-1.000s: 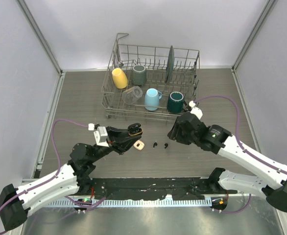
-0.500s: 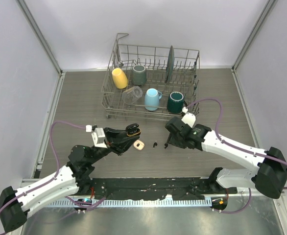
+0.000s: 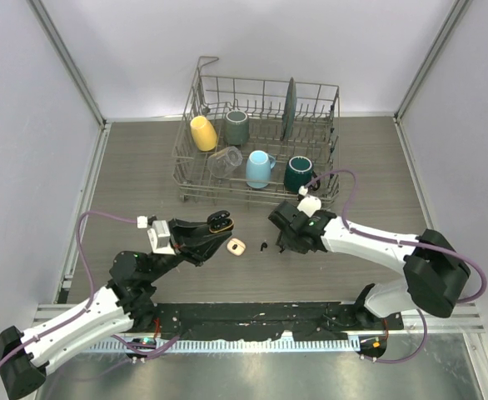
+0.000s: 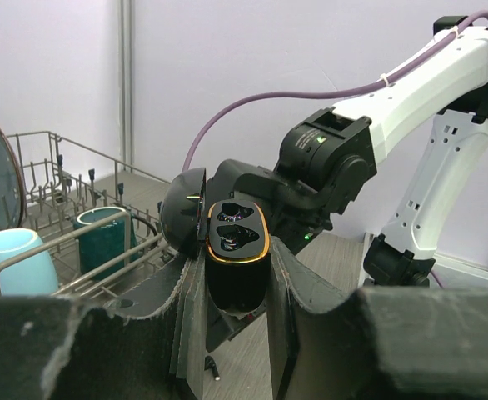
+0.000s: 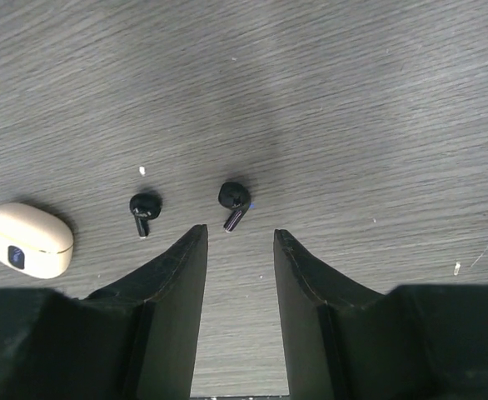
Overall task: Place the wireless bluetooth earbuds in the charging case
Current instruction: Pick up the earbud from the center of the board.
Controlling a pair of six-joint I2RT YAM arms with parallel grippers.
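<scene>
My left gripper (image 3: 213, 228) (image 4: 237, 268) is shut on the charging case (image 3: 220, 221) (image 4: 235, 254), a black case with an orange rim, held upright above the table with its lid open. Two black earbuds (image 5: 144, 206) (image 5: 234, 198) lie on the wood table. My right gripper (image 3: 281, 243) (image 5: 239, 233) hangs low over them, open with nothing between its fingers. The right-hand earbud lies just beyond the gap between its tips. From above, one earbud (image 3: 263, 246) shows and the arm hides the other. The left wrist view catches one earbud (image 4: 211, 367) below the case.
A small cream case (image 3: 236, 247) (image 5: 29, 240) lies left of the earbuds. At the back stands a wire dish rack (image 3: 196, 193) holding a yellow mug (image 3: 203, 132), a grey mug (image 3: 236, 127), a blue mug (image 3: 259, 168), a teal mug (image 3: 298, 173), a glass and a plate (image 3: 289, 108).
My right arm has swung left and down over the earbuds, its fingers narrowing a little. My left gripper has drifted slightly left with the case in it.
</scene>
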